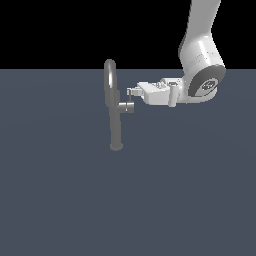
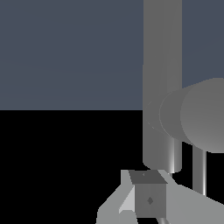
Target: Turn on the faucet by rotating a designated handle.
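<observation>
A: In the exterior view, what lies nearest?

B: The flat dark grey-blue floor (image 1: 125,200). On it the tall slim grey metal faucet (image 1: 114,120) stands upright, long axis vertical, arched loop on top.

A: And the handle?

B: The short grey cylinder handle (image 1: 126,107) sticks sideways toward the exterior view's right, its thin pin pointing up.

A: The arm?

B: The white arm's wrist lies horizontal, with the white gripper (image 1: 131,92) at that pin. Whether the jaws are open, I cannot tell.

A: The wrist view?

B: A finger pad (image 2: 148,199) is closest. The handle (image 2: 192,114) fills one edge and is cut off, with the post (image 2: 162,65) behind it.
</observation>
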`<state>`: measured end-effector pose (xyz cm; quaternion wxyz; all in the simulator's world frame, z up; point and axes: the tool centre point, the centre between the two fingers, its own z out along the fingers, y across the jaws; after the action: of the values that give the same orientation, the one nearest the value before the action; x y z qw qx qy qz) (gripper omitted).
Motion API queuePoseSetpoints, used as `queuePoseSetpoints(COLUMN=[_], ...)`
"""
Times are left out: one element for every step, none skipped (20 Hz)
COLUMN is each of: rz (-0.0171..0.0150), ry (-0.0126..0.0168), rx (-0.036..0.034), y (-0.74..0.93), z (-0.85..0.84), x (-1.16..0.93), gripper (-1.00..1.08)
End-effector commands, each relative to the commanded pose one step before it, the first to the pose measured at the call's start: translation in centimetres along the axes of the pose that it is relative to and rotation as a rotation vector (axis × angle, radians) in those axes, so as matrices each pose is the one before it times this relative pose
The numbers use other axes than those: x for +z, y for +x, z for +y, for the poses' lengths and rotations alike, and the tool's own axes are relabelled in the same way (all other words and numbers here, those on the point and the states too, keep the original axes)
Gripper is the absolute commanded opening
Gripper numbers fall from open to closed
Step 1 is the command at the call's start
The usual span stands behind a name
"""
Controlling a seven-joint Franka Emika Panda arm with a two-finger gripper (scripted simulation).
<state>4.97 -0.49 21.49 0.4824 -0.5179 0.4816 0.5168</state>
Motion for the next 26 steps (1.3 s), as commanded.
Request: queuePoseSetpoints(rz=[0.00021, -0.00035, 0.00000, 0.00000, 0.00000, 0.00000, 0.00043, 0.00000, 0.00000, 0.00000, 0.00000, -0.00042, 0.00000, 0.00000, 0.00000, 0.00000, 0.00000, 0.00000, 0.00541, -0.00060, -0.00060, -0.00060, -0.00061, -0.00061, -0.00060, -0.00063], ry=[0.00025, 0.00029, 0.00000, 0.00000, 0.00000, 0.00000, 0.00065, 0.00000, 0.00000, 0.00000, 0.00000, -0.00024, 0.00000, 0.00000, 0.00000, 0.00000, 0.00000, 0.00000, 0.00530, -0.00056, -0.00056, -0.00056, -0.00058, -0.00058, -0.00058, -0.00062], rx=[-0.00051, -0.00018, 0.00000, 0.00000, 0.00000, 0.00000, -0.00033, 0.00000, 0.00000, 0.00000, 0.00000, 0.00009, 0.00000, 0.00000, 0.00000, 0.00000, 0.00000, 0.00000, -0.01593, 0.00163, 0.00163, 0.00163, 0.00169, 0.00169, 0.00170, 0.00181], y=[-0.352, -0.149, -0.141, -0.143, -0.145, 0.000, 0.125, -0.025, -0.025, -0.025, -0.025, -0.018, -0.026, -0.026, -0.026, -0.026, -0.027, 0.000, -0.480, 0.179, 0.180, 0.181, 0.185, 0.186, 0.188, 0.195], z=[0.581, 0.257, 0.254, 0.256, 0.258, 0.000, -0.251, 0.291, 0.293, 0.296, 0.298, 0.297, 0.303, 0.305, 0.308, 0.310, 0.313, 0.000, -0.852, 0.370, 0.374, 0.377, 0.379, 0.383, 0.387, 0.388], x=[-0.001, -0.018, 0.007, 0.006, 0.005, 0.000, -0.032, 0.002, 0.002, 0.001, 0.001, 0.006, 0.001, 0.001, 0.000, 0.000, -0.001, 0.000, 0.013, 0.000, -0.001, -0.001, -0.001, -0.001, -0.002, -0.001], gripper=[-1.00, -1.00, -1.00, -1.00, -1.00, -1.00, -1.00, -1.00, -1.00, -1.00, -1.00, -1.00, -1.00, -1.00, -1.00, -1.00, -1.00, -1.00, -1.00, -1.00, -1.00, -1.00, -1.00, -1.00, -1.00, -1.00])
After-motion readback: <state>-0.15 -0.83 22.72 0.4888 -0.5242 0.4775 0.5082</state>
